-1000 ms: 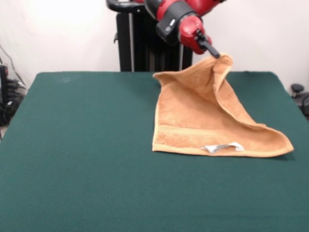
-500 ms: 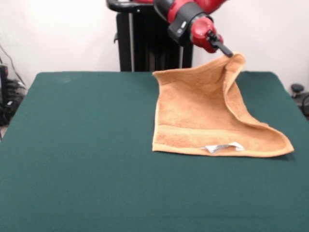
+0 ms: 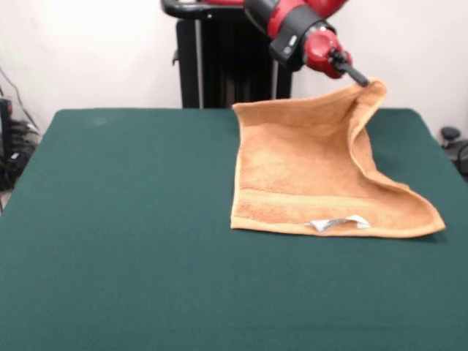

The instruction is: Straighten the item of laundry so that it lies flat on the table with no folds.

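The item of laundry (image 3: 307,168) is an orange-tan terry towel lying right of centre on the green table (image 3: 124,241). Its near hem rests flat, with a white tag (image 3: 338,222) on it. The far right corner is lifted off the table and held by my gripper (image 3: 363,83), which is shut on that corner. From there a raised fold runs down the towel's right side to the near right corner. The far left corner lies on the table near the back edge.
The black pedestal (image 3: 219,66) stands behind the table's far edge. Dark cables and gear (image 3: 11,146) sit off the left side, and a black object (image 3: 452,139) lies off the right edge.
My gripper has carried the towel's corner to the right and slightly up. The fold on the right side has opened wider, while the near hem has stayed put.
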`<action>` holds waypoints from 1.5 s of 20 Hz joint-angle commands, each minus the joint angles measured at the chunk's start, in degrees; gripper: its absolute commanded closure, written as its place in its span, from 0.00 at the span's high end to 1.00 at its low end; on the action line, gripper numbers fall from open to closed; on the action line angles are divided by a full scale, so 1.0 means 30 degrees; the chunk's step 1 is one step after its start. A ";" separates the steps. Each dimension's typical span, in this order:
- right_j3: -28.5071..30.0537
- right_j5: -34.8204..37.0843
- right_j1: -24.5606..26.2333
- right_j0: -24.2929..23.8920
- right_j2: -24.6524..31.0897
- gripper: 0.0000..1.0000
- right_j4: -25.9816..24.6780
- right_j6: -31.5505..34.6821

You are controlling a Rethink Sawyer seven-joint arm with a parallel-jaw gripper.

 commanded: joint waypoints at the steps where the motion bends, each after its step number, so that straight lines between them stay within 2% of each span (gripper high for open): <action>1: 0.5882 -0.1436 0.2809 0.1501 0.5101 0.00 -0.0647 0.6137; 8: 0.6848 -0.0031 0.3043 0.2613 0.5726 0.00 -0.0629 0.6149; 16: 0.6166 0.0285 0.4164 0.3402 0.5276 0.00 -0.0675 0.6250; 21: 0.5515 0.1406 0.4742 0.3166 0.4768 0.00 -0.0675 0.6360; 30: 0.4965 0.1272 0.5195 0.3211 0.4390 0.00 -0.0674 0.6384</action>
